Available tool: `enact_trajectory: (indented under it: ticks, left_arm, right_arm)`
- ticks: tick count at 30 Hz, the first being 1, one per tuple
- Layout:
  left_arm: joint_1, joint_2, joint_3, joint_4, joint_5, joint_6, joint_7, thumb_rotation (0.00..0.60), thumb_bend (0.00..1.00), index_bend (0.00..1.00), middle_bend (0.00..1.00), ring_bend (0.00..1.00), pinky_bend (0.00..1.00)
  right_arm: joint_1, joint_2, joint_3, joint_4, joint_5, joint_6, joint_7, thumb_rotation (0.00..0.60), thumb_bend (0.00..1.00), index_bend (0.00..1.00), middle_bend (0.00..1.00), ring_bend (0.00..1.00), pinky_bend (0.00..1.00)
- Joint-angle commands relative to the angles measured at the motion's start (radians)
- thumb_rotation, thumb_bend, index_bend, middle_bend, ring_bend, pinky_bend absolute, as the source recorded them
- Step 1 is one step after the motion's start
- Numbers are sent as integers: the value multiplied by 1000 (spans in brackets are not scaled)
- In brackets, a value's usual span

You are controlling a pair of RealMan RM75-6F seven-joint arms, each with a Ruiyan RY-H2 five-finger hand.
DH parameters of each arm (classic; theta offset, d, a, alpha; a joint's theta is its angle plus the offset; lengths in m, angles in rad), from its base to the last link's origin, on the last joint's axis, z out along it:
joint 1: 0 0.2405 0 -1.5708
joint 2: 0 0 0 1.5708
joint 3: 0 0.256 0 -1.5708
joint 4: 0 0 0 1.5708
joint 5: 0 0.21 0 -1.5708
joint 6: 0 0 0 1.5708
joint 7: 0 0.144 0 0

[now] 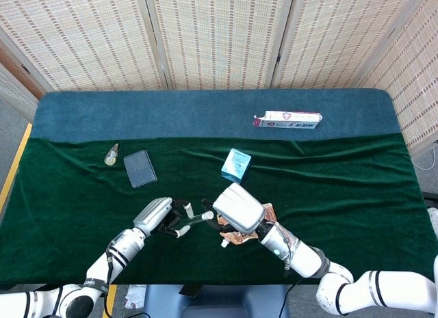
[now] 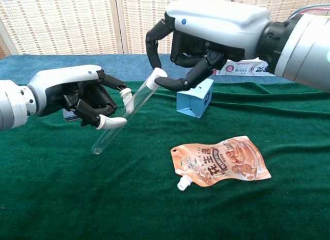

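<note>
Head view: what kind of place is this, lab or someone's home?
Likely a lab test bench, not a home: a table draped in green cloth, woven screens closing off the back, and assorted items laid out, such as a toothpaste box and a spouted pouch.

A clear, smooth glass-like test tube (image 2: 122,117) is catching light between glossy white-and-black plastic hands, left hand (image 2: 85,98) and right hand (image 2: 206,41). The green cloth (image 2: 62,198) is looking velvety and matt; the orange spout pouch (image 2: 221,162) is shining like foil; the blue box (image 2: 195,101) is looking like matt cardboard.
</note>
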Motion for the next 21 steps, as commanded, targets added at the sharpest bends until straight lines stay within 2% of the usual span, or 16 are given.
enact_trajectory:
  ticks: [1, 13, 21]
  left_arm:
    - [-5, 8, -6, -7, -9, -16, -20, 600, 560, 772, 932, 853, 802]
    - [-9, 7, -1, 9, -4, -16, -35, 600, 563, 772, 932, 854, 802]
    - [-2, 8, 16, 33, 12, 7, -11, 600, 563, 772, 932, 853, 802]
  right_arm:
    - [5, -7, 1, 4, 2, -2, -4, 479, 753, 723, 974, 1000, 974]
    - [18, -23, 0, 21, 18, -4, -9, 477, 753, 702, 974, 1000, 974]
    - [17, -24, -6, 29, 45, -9, 3, 471, 730, 156, 974, 1000, 974]
